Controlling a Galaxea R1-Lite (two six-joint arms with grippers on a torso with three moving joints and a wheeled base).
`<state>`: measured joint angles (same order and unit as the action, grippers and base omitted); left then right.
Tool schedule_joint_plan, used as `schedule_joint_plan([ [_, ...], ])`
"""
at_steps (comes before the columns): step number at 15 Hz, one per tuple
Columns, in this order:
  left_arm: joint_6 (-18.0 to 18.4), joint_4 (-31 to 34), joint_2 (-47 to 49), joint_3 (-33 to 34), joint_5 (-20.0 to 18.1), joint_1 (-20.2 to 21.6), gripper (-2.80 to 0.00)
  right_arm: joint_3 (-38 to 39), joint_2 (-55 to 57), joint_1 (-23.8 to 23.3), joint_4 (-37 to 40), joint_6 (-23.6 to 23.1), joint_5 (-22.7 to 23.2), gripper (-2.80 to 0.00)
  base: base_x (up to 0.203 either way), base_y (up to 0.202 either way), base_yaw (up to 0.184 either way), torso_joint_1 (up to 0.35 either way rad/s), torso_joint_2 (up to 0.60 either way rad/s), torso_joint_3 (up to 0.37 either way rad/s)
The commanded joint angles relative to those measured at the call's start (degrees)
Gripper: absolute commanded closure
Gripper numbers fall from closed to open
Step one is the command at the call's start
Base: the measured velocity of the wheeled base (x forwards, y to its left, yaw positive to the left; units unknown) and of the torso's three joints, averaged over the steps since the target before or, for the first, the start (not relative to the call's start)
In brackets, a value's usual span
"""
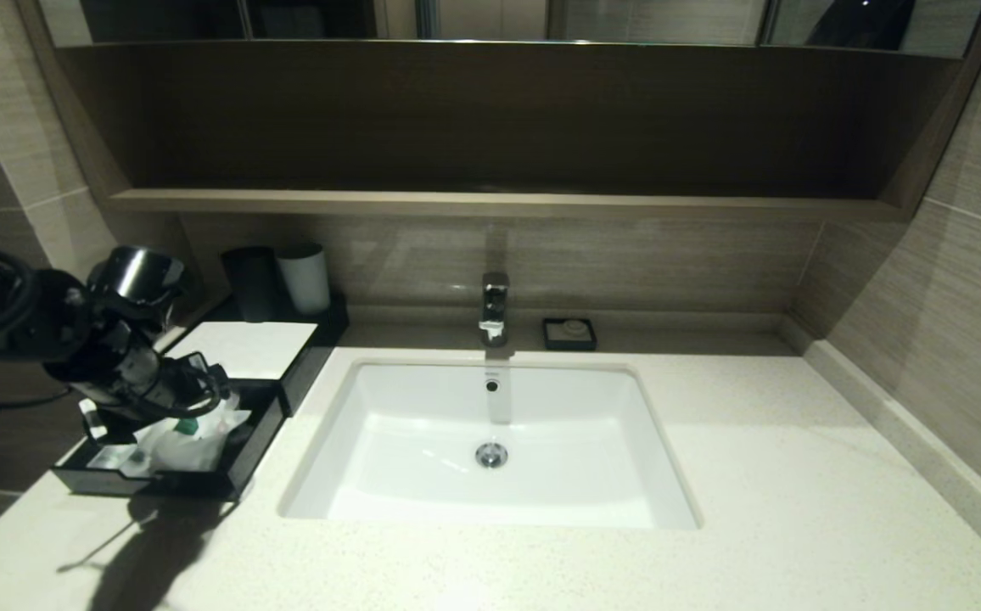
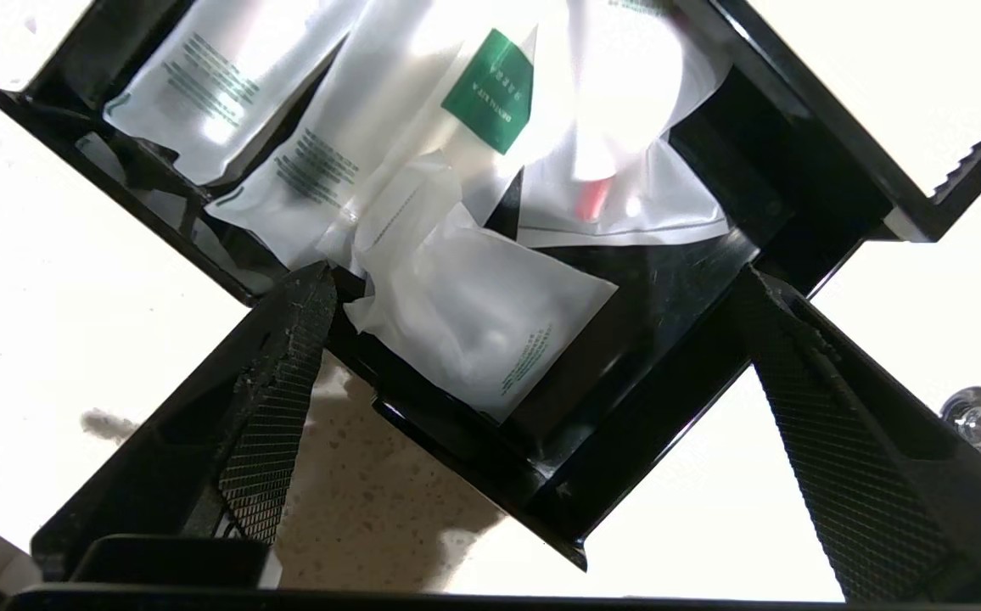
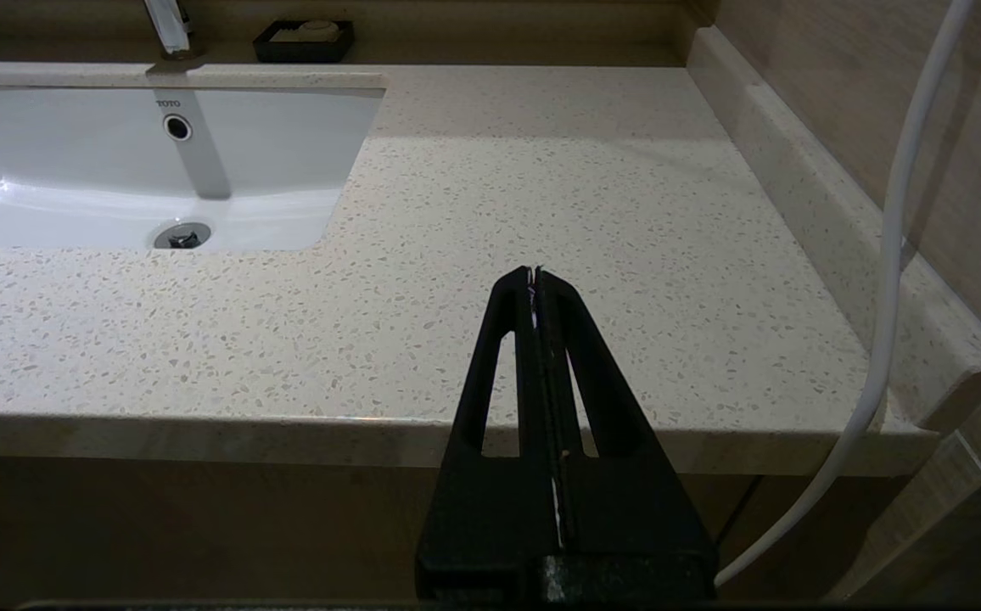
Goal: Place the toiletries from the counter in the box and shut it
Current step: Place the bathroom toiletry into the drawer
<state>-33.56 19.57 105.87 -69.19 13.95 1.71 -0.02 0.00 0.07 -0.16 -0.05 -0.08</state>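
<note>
An open black box [image 1: 159, 484] stands at the counter's left end, beside the sink. It holds several white toiletry sachets [image 1: 189, 441]. In the left wrist view the box's rim [image 2: 473, 441] shows, and one sachet has a green label [image 2: 490, 89] while a plain sachet [image 2: 473, 322] lies in the near corner. My left gripper [image 1: 202, 390] hovers open and empty just above the box's near corner [image 2: 537, 280]. My right gripper [image 3: 535, 273] is shut and empty, held off the counter's front edge on the right, and is out of the head view.
A white sink [image 1: 669, 475] with a faucet [image 1: 495, 305] fills the middle. A soap dish [image 1: 569, 333] sits behind it. A black cup [image 1: 251, 283], a white cup [image 1: 304, 276] and a white flat panel [image 1: 244, 348] sit on a black tray behind the box. A white cable [image 3: 898, 255] hangs at the right.
</note>
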Motion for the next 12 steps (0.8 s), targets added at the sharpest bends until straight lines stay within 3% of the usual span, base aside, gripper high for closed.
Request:
schedule_joint_plan([
  [1,-0.2,0.1,-0.7,0.0,0.1,0.3,-1.77,0.1,0.0,0.0,0.0,0.0,0.0,0.00,0.000,0.000,0.000,0.000,0.00,0.000],
  [2,-0.1,-0.1,-0.7,-0.1,0.3,0.6,0.00,0.1,0.0,0.0,0.0,0.0,0.0,0.00,0.000,0.000,0.000,0.000,0.00,0.000],
  [12,0.7,-0.5,2.2,-0.3,2.3,2.7,0.00,0.1,0.0,0.0,0.0,0.0,0.0,0.00,0.000,0.000,0.000,0.000,0.00,0.000],
])
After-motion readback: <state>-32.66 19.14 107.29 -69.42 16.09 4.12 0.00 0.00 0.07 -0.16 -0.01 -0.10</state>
